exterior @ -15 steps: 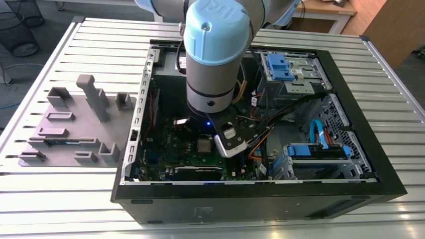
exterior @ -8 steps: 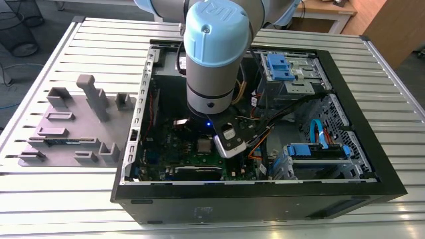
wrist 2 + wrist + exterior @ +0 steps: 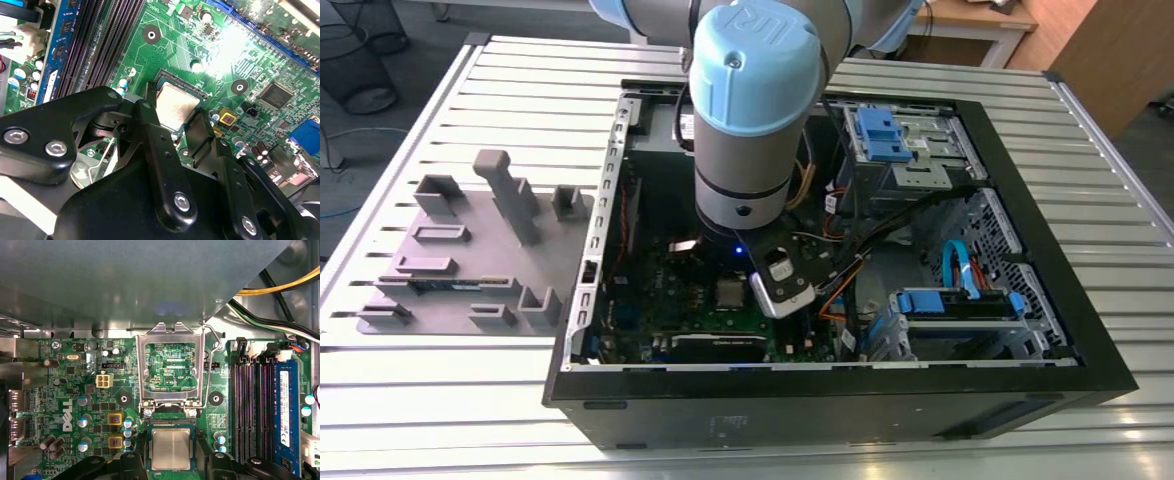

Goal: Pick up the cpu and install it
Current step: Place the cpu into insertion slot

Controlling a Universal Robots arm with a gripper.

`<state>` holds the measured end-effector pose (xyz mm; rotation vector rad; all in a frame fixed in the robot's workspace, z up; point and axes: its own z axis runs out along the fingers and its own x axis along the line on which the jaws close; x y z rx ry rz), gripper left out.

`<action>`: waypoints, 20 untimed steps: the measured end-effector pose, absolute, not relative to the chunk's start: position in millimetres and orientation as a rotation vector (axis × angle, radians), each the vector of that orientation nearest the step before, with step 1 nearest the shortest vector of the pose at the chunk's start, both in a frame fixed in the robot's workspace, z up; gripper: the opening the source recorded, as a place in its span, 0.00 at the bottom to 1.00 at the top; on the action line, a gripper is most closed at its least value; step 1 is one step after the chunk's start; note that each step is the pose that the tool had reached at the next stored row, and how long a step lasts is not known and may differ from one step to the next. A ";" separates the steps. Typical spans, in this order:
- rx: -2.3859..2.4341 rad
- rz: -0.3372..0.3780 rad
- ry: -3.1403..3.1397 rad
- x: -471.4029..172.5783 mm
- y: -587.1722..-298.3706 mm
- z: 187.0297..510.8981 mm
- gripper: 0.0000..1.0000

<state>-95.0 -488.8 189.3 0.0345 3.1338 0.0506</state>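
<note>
Second wrist view: jaws astride cpu (image 3: 175,106)

Your gripper (image 3: 176,116) spread astride the cpu (image 3: 176,101), lying flat in its socket (image 3: 173,78), green motherboard (image 3: 170,45) around, dark memory slots (image 3: 95,45) beside.

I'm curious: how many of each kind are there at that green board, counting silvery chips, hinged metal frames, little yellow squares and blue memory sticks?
cpu: 1
hinged metal frame: 1
yellow square parts: 2
blue memory stick: 1
Total: 5

one square silvery-topped cpu (image 3: 171,449), one hinged metal socket frame (image 3: 142,371), one blue memory stick (image 3: 285,405), two yellow square board components (image 3: 115,419).
</note>
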 end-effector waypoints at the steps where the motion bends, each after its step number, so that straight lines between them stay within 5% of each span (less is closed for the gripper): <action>1: 0.034 0.051 3.134 -95.0 -488.8 189.3 0.47; 20: 0.035 0.051 3.134 -94.8 -488.8 189.3 0.54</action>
